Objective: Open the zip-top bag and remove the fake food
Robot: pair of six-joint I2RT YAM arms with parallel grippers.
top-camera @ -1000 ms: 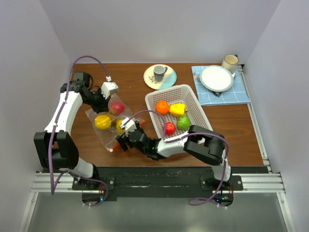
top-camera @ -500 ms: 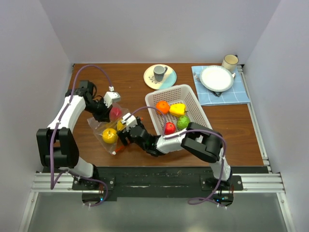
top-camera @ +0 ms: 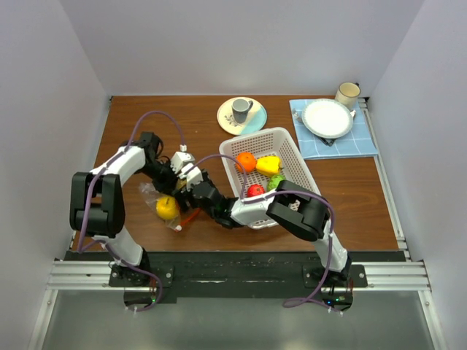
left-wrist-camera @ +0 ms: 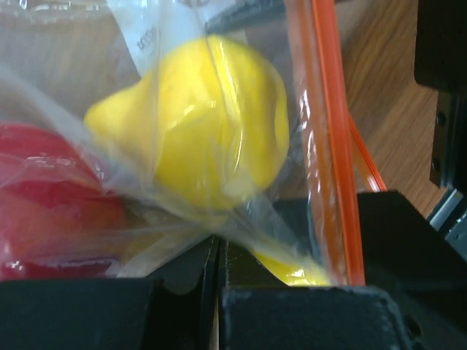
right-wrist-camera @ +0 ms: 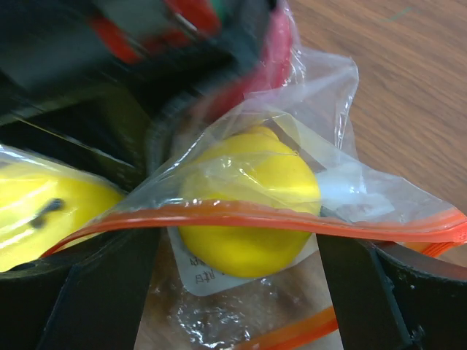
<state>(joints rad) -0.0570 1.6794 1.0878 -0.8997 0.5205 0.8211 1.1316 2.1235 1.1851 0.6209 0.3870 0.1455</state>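
The zip-top bag (top-camera: 153, 194), with yellow and red fake food (top-camera: 167, 208) inside, is found on the table (top-camera: 146, 124) just left of the white basket (top-camera: 295, 157). Its film is pinched by the closed left gripper (left-wrist-camera: 219, 273), and its orange strip is straddled by the wide-apart right gripper (right-wrist-camera: 233, 284).

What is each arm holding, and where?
Left gripper: jaws shut on clear film of the zip-top bag, beside its zip strip. Right gripper: jaws open astride it, holding nothing.
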